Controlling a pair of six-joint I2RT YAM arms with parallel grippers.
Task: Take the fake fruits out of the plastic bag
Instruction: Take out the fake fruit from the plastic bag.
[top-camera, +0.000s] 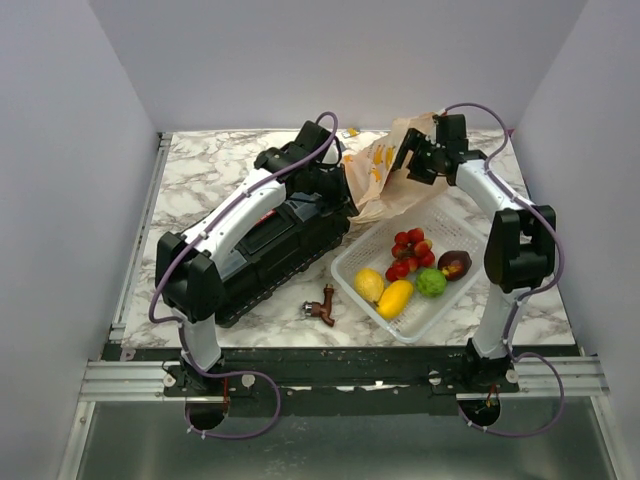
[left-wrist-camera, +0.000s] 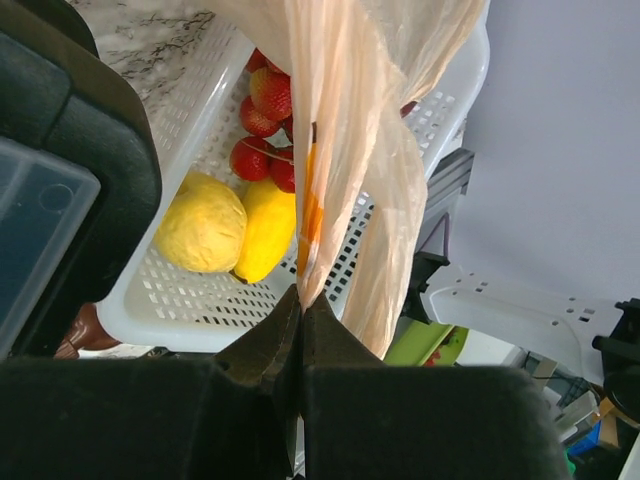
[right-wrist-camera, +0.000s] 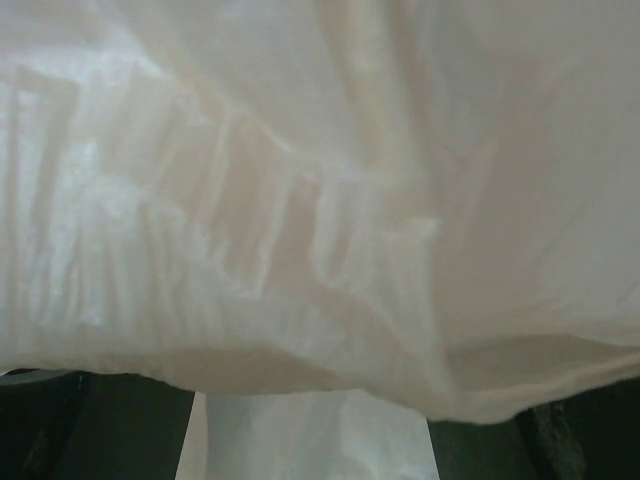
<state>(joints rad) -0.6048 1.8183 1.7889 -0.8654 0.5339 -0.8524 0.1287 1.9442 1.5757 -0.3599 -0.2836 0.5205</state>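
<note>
Marble-veined table (top-camera: 200, 180), walled in grey (top-camera: 60, 150) on three sides. A black case (top-camera: 280, 240) fills your left-centre, with bare table along the left edge. Your left gripper (left-wrist-camera: 301, 300) is pinched tight on the plastic bag (top-camera: 385, 175), far middle. The fake fruits (top-camera: 397, 296) lie in the white basket (top-camera: 350, 284) at right. Your right gripper (top-camera: 418, 160), fingers spread, is at the bag, clamping nothing.

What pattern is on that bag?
The plastic bag is translucent tan with yellow-orange bananas; top view shows it best.
</note>
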